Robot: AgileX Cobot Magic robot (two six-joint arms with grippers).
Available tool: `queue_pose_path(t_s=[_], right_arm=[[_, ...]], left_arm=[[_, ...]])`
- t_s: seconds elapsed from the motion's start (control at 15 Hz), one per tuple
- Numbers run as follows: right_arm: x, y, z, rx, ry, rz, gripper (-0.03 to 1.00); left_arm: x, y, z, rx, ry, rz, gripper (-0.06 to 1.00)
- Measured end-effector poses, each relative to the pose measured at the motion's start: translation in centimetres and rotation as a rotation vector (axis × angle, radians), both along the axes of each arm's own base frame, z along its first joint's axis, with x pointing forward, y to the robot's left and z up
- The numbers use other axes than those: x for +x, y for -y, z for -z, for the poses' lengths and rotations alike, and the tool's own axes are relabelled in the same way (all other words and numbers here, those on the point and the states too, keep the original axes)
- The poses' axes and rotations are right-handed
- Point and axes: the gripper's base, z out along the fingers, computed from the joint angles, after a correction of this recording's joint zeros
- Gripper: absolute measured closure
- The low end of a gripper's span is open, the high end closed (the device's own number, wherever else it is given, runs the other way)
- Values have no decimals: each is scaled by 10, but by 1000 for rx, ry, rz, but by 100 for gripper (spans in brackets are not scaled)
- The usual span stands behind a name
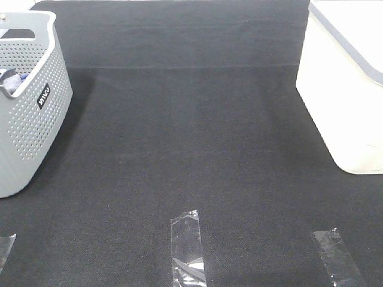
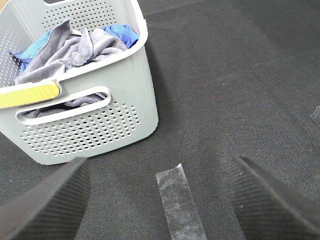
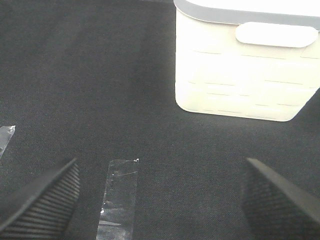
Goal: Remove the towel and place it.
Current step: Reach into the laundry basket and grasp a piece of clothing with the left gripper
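The slate-grey towel (image 2: 65, 50) lies crumpled inside the grey perforated basket (image 2: 100, 125), on top of a bright blue cloth (image 2: 122, 34). In the high view the basket (image 1: 30, 119) stands at the far left of the black mat, with only a scrap of its contents showing over the rim. My left gripper (image 2: 157, 175) is open and empty, well above the mat a short way in front of the basket. My right gripper (image 3: 160, 170) is open too, holding nothing, some distance from the white bin. Neither gripper shows in the high view.
A tall white bin (image 1: 347, 89) with a grey rim stands at the right edge, also seen by the right wrist as the bin (image 3: 240, 75). Clear tape strips (image 1: 187, 245) (image 1: 336, 257) lie near the mat's front. A yellow-green piece (image 2: 27, 95) sits on the basket's near rim.
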Motion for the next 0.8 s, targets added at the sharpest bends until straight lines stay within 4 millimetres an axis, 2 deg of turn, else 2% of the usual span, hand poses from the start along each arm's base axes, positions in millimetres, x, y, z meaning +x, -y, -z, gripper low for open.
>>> queue_pose_path(t_s=[0.8], right_arm=[[0,0,0,0,0,0,16]], left_arm=[[0,0,0,0,0,0,21]])
